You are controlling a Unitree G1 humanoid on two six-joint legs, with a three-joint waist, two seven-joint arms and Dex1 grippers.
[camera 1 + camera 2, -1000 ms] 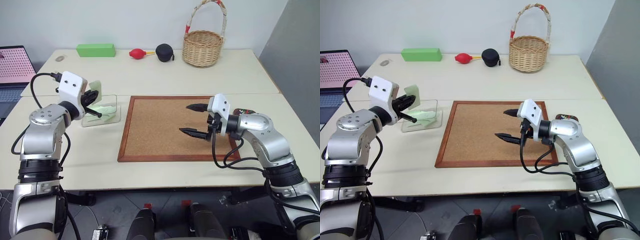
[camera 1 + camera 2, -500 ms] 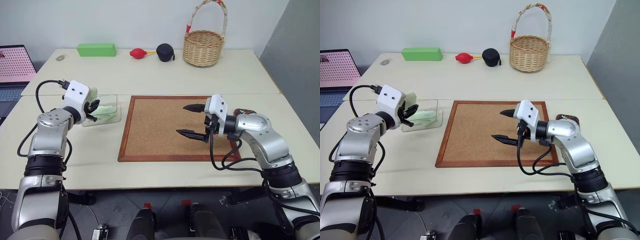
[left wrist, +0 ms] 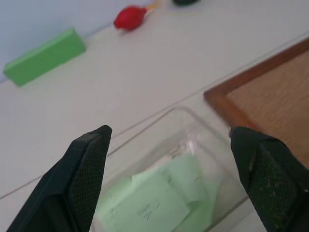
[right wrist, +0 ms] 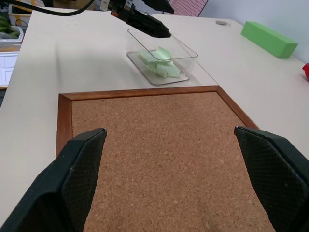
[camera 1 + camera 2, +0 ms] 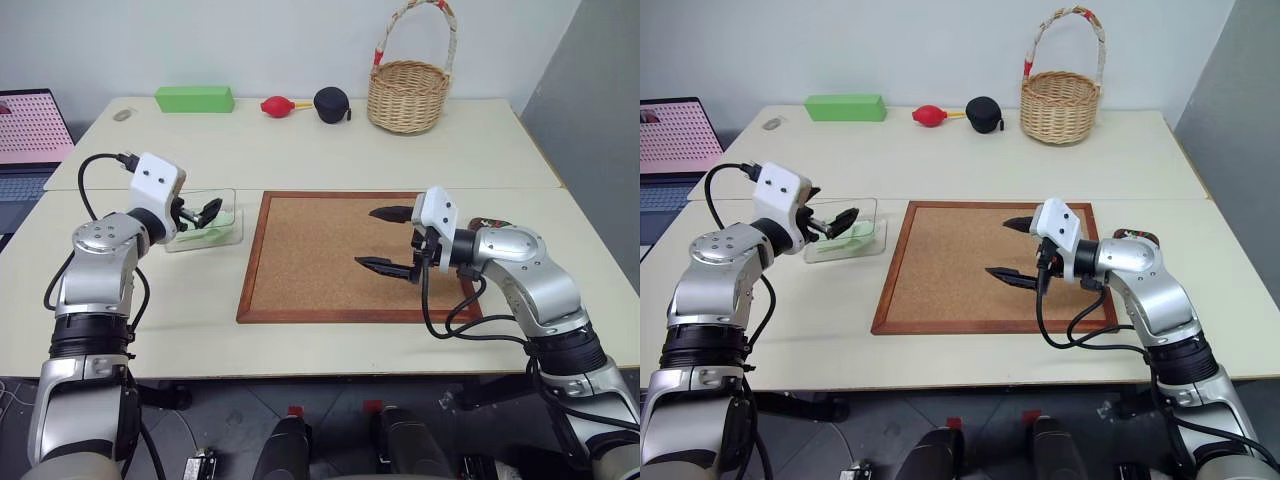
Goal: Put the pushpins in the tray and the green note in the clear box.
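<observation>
L gripper (image 5: 207,213) released over clear box (image 5: 226,233) at mid-left of frame, green note (image 3: 159,193) lying inside box w/ other slips, R gripper (image 5: 390,240) spread wide above corkboard (image 5: 310,260) at centre, tray (image 5: 492,224) partly hidden behind R arm.

Looks like a lab or office room: plain pale tables (image 5: 300,150) pushed together, bare white wall (image 5: 250,40), laptop (image 5: 30,135) at the side.

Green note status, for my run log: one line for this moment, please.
green note: in clear box | left gripper: open above box | right gripper: open over corkboard
</observation>
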